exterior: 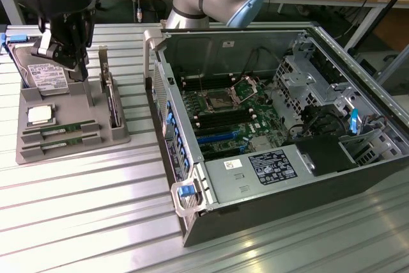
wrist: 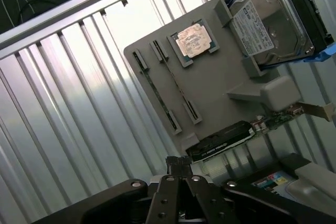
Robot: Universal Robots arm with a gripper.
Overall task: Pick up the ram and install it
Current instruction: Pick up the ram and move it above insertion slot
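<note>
The ram [exterior: 62, 129] [wrist: 157, 92] lies on edge in a long slot of a grey holder [exterior: 77, 110] [wrist: 210, 82], at the holder's near side in the exterior view. A second stick [exterior: 62, 140] [wrist: 177, 82] of the same kind lies in the parallel slot just beside it. Both show green board with dark chips; any print on them is too small to read.

Just behind the sticks, a square silver processor [exterior: 39, 115] [wrist: 192, 40] sits in its own recess, its markings unreadable. Behind that, a hard drive [exterior: 48, 75] [wrist: 268, 24] carries a white label with fine print that cannot be read. An expansion card [exterior: 114, 100] [wrist: 220, 142] stands upright at the holder's side.

The end effector [exterior: 70, 62] [wrist: 178, 162] hangs over the holder's far end near the hard drive, apart from the ram, its fingers together with nothing between them.

On the exterior view's right, an open computer case [exterior: 255, 212] lies on the ribbed metal surface [exterior: 77, 209] [wrist: 79, 103], its motherboard [exterior: 223, 116] exposed. A black label [exterior: 271, 166] inside is illegible.
</note>
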